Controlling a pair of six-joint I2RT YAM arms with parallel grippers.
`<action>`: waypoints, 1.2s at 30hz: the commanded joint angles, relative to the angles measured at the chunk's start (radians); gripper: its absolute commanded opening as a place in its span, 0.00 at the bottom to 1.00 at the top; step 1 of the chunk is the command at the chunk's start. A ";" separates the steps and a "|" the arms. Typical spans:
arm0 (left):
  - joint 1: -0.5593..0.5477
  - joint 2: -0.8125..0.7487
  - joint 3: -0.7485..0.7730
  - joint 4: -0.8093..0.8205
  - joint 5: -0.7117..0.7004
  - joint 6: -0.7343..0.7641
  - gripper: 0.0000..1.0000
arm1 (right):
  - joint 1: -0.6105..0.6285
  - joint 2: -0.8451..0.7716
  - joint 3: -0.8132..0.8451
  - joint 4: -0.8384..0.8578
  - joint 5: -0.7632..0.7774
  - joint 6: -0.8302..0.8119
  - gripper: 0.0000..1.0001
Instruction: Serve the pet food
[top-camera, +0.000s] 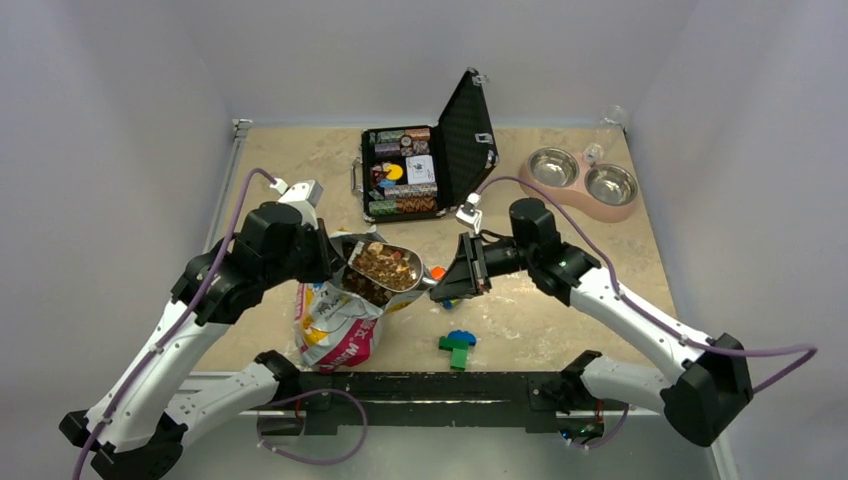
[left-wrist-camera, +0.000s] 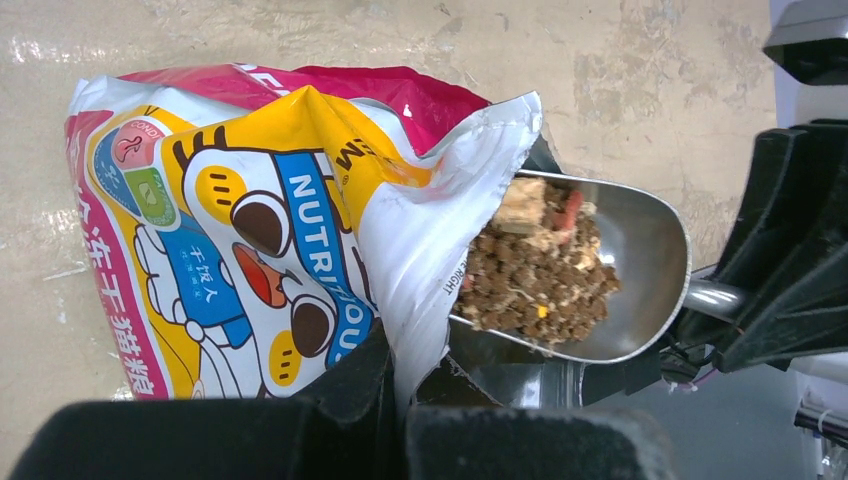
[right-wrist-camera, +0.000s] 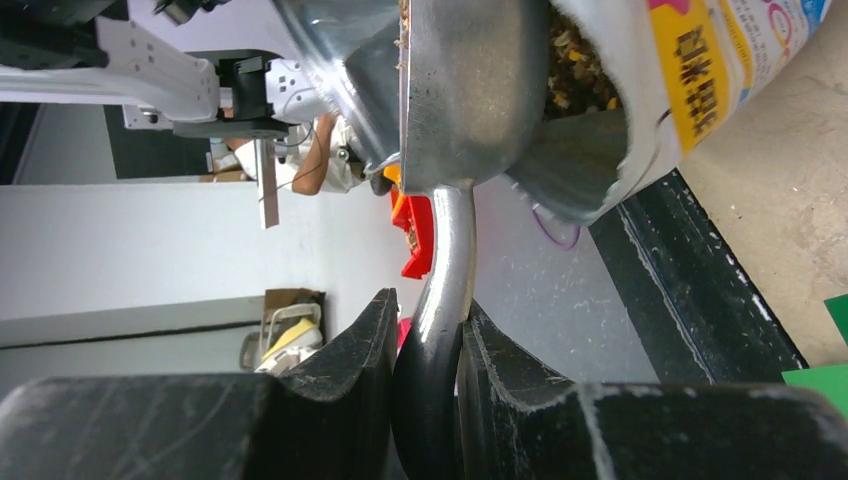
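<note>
The left pincer (left-wrist-camera: 400, 385) is closed tight on the thin edge of the bag (left-wrist-camera: 250, 220), beside its open mouth. The bag is of glossy, wrinkled plastic film, white, yellow and pink, with a cartoon face printed on it. It stands at the near left of the counter (top-camera: 560, 300), which has a beige, stone-like surface.

The right pincer (right-wrist-camera: 428, 310) grips the round, curved metal handle of the scoop (left-wrist-camera: 640, 250). Its two black, scratched fingers are only a little apart, and they press the handle from both sides. The scoop is of smooth, shiny steel with a rounded bowl.

The pet food (left-wrist-camera: 540, 280) lies in a heap in the bowl of the scoop, right at the mouth of the bag. It is small brown pellets with some bigger tan and reddish pieces on top. One end of the bowl is hidden behind the edge of the bag.

At the far right there is a pink double feeder (top-camera: 582, 185) with two round steel bowls. At the far middle a black case (top-camera: 465, 125) stands open, with rows of chips inside. Near the middle lie a green block (top-camera: 457, 352) and a blue block (top-camera: 462, 337), touching each other.
</note>
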 joint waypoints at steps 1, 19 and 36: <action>-0.007 -0.009 0.055 0.056 0.005 -0.060 0.00 | -0.015 -0.109 -0.018 0.015 0.045 -0.001 0.00; -0.006 0.135 0.171 -0.117 -0.188 -0.213 0.00 | -0.094 -0.493 -0.115 -0.169 0.149 0.155 0.00; -0.008 0.011 0.132 -0.119 -0.144 -0.183 0.00 | -0.626 -0.520 -0.141 -0.194 0.104 0.101 0.00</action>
